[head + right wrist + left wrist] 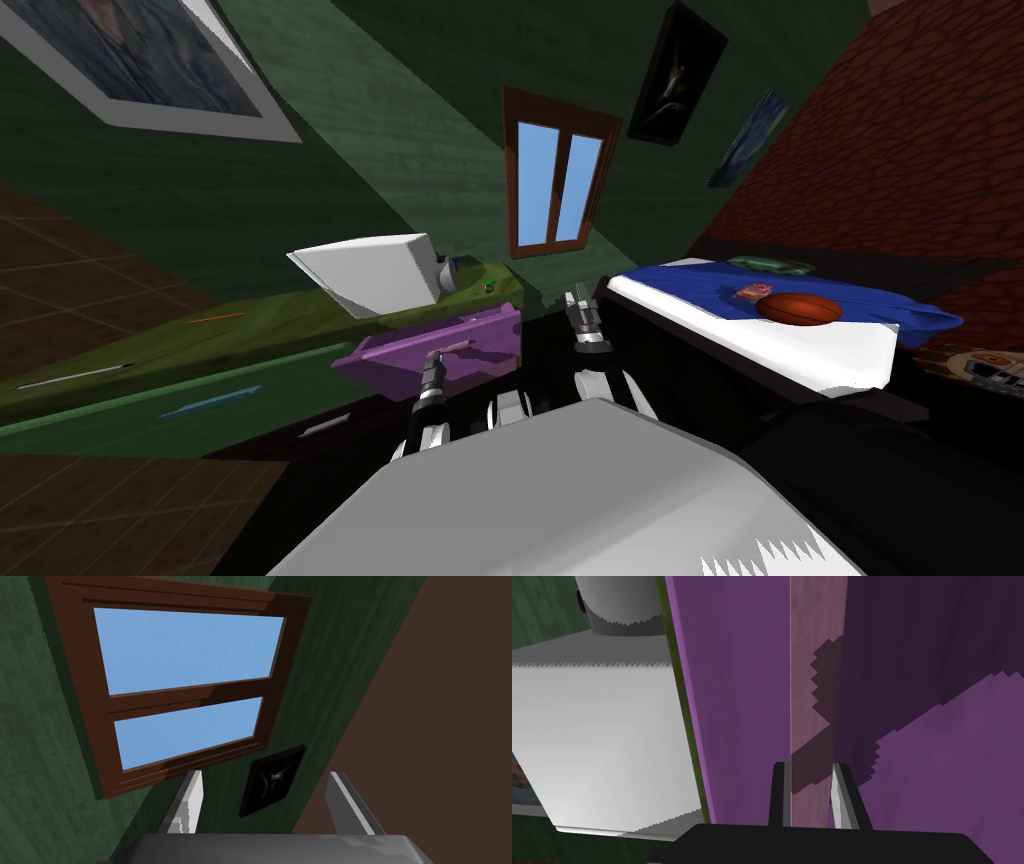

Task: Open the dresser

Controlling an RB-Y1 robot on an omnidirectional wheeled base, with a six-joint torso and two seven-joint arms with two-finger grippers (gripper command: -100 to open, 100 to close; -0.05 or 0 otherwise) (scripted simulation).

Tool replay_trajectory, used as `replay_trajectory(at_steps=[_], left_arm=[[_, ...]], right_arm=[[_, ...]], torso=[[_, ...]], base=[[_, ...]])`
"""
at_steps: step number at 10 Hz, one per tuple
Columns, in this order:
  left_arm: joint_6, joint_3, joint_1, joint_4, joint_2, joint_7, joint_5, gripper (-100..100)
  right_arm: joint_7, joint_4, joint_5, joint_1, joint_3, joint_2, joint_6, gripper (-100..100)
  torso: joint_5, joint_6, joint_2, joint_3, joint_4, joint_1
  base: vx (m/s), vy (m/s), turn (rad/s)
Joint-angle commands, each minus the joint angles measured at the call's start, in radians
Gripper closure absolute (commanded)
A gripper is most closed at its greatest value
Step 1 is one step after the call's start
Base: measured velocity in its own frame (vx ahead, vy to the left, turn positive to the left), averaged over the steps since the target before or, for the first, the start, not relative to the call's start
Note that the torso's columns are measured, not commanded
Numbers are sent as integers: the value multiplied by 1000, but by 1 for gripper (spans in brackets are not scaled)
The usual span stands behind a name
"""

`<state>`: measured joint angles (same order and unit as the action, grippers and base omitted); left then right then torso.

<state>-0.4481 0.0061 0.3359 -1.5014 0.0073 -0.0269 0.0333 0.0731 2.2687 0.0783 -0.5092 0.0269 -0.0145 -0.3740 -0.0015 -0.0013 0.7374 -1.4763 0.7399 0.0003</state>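
Left wrist view: left gripper [809, 767] pinches pale handle [817, 676] on purple drawer [737, 701]

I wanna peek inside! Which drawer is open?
The purple drawer, sticking out, left pincer on its handle; the green drawer and dark drawer are shut.

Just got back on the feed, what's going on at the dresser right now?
The left gripper is shut on the pinkish handle of the purple drawer, with its fingers pressing the bar's two sides. In the head view that drawer stands partway out from the green dresser, just below a white box on the dresser's top. The right gripper is open, holds nothing, and is raised to the right of the drawer.
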Motion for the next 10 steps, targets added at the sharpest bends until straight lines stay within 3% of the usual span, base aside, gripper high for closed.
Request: replay_trajectory(at_steps=[1,5,6,10], left_arm=[[-4,-8,21,-21,2,2,-1,100],[-8,-17,41,-42,4,3,-3,100],[41,-22,48,-85,4,5,-2,-100],[130,-23,62,-188,6,5,-1,-100]], right_arm=[[0,0,0,0,0,0,0,0],[0,0,0,0,0,0,0,0],[0,0,0,0,0,0,0,0],[0,0,0,0,0,0,0,0]], torso=[[0,0,3,1,-1,-2],[-1,-2,2,1,1,1],[-1,-2,3,1,1,2],[1,1,0,0,-2,-1]], base=[[-187,-24,23],[-134,-18,26],[-12,11,29],[-2,-3,-5]])
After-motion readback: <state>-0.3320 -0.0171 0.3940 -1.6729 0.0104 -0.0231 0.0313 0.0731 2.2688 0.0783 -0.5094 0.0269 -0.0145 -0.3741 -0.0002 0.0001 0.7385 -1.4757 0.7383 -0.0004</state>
